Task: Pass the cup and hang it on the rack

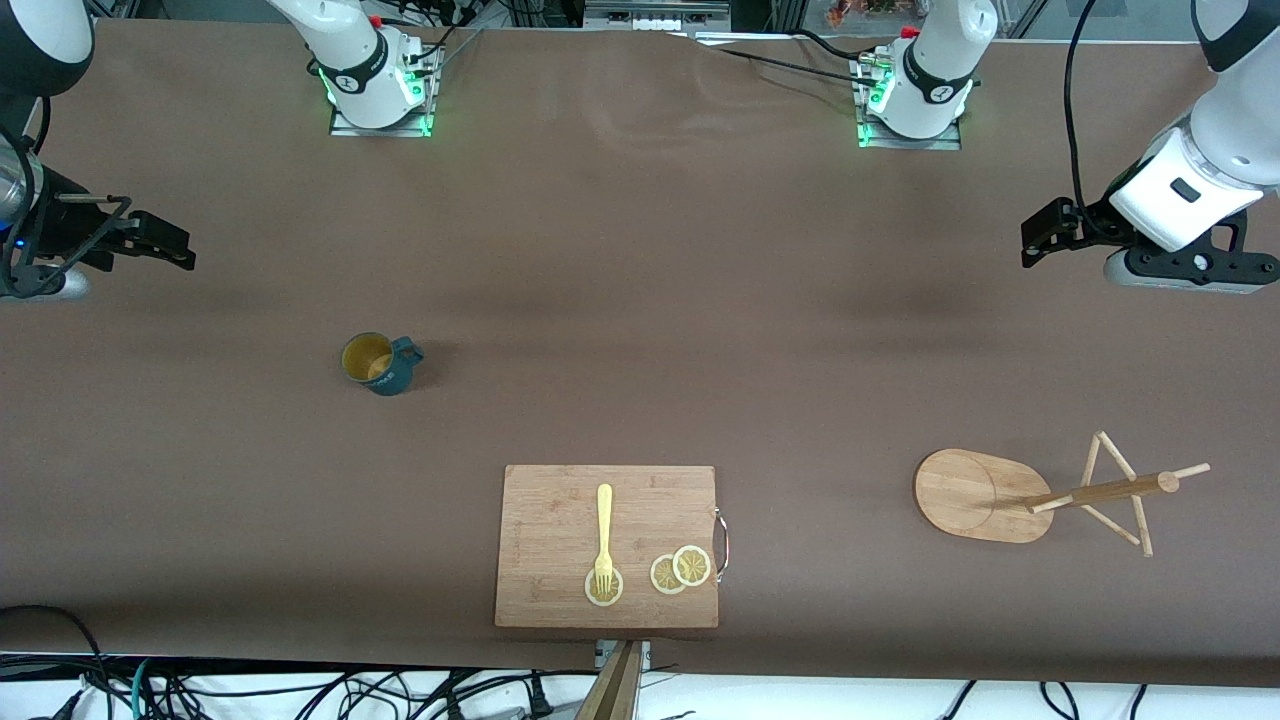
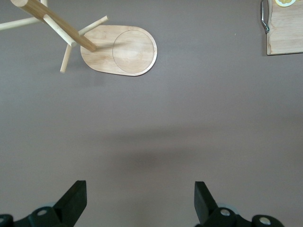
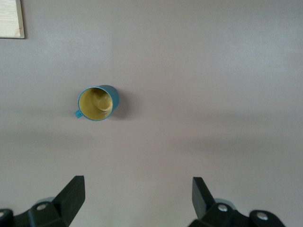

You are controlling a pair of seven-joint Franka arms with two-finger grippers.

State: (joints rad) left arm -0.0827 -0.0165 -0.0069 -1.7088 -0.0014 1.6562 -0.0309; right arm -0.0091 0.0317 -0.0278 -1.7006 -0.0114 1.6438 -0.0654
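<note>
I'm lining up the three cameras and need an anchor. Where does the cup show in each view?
Front view: the cup stands upright on the table toward the right arm's end, farther from the camera than the cutting board.
Left wrist view: not in it.
Right wrist view: seen from above, mouth up.
Shared landmark: the cutting board's corner.

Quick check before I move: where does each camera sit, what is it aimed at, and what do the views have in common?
Front view: high across the table, facing both arm bases; shows the cup, rack, cutting board, left claw and right claw.
Left wrist view: looks down past the open left claw at the rack and board corner.
Right wrist view: looks down past the open right claw at the upright cup.
Shared: both wrist views catch a corner of the cutting board.
</note>
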